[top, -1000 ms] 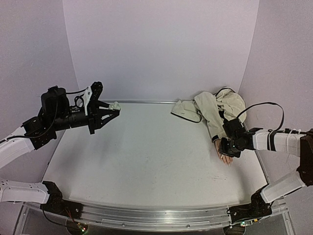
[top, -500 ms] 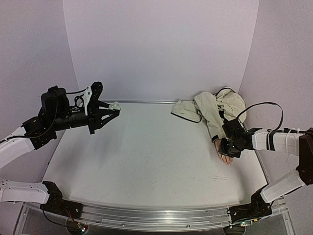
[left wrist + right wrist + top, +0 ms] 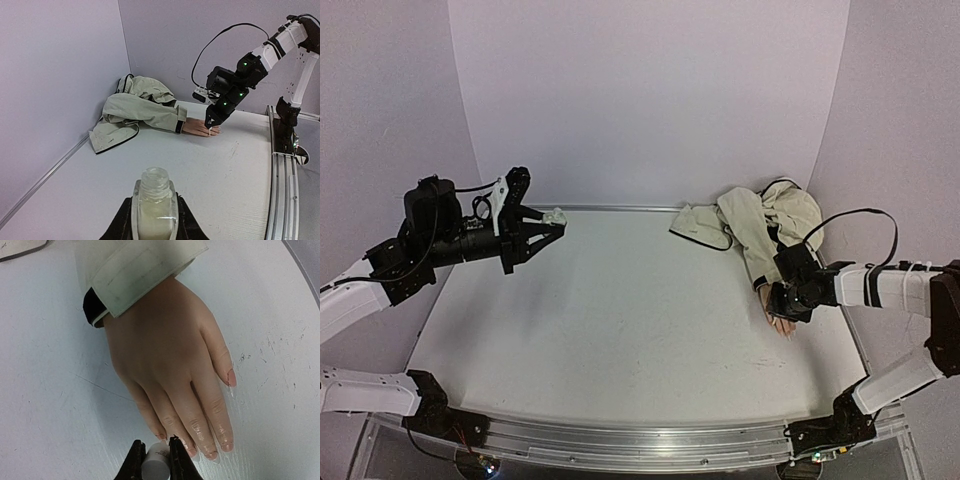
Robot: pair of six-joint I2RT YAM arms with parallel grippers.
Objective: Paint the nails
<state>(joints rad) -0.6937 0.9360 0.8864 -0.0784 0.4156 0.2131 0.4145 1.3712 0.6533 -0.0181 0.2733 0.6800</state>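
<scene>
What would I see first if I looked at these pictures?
A lifelike peach hand lies flat on the right side of the table, poking out of a crumpled beige jacket. The right pincer holds a small white cap at its fingertips, while the left pincer holds up an open little bottle far on the left.

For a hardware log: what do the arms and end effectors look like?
Both arms have white link shells and black joints. The left arm ends in a black left end effector with a white bracket. The right arm trails a looping black cable, shows small green lights, and has a black right end effector.
</scene>
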